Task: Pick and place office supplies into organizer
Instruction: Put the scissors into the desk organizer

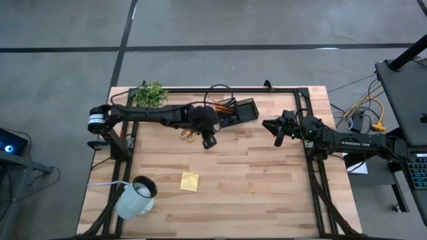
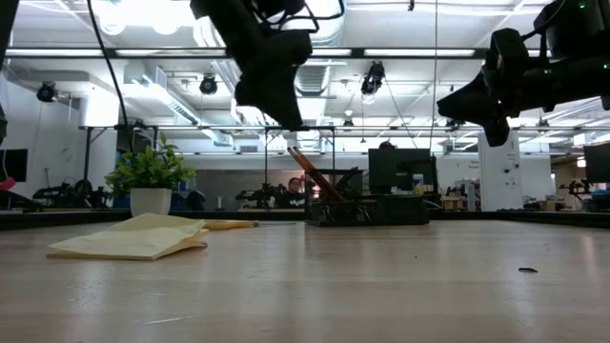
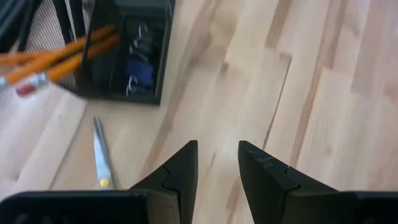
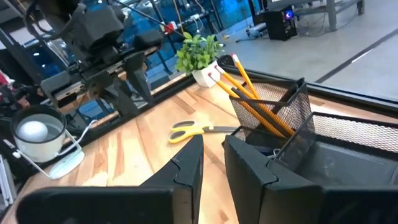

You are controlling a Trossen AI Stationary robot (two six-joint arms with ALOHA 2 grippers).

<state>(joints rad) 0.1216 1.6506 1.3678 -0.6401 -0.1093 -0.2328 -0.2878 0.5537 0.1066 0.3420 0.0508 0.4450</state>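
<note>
The black mesh organizer (image 1: 243,110) stands at the table's far middle, with orange pencils (image 1: 225,105) leaning in one compartment. The yellow-handled scissors (image 1: 189,135) lie flat on the table just left of it. The yellow sticky-note pad (image 1: 189,181) lies flat nearer the front. My left gripper (image 1: 210,141) hangs open and empty above the table, just right of the scissors and in front of the organizer; its wrist view shows bare wood between the fingers (image 3: 217,155). My right gripper (image 1: 277,133) hovers to the right of the organizer, fingers a little apart (image 4: 212,146), empty.
A white lamp (image 1: 137,197) lies at the front left. A small green plant (image 1: 152,93) stands at the far left. A black frame rail (image 1: 303,113) runs along the table's far and right sides. Bare wood lies between the pad and the right rail.
</note>
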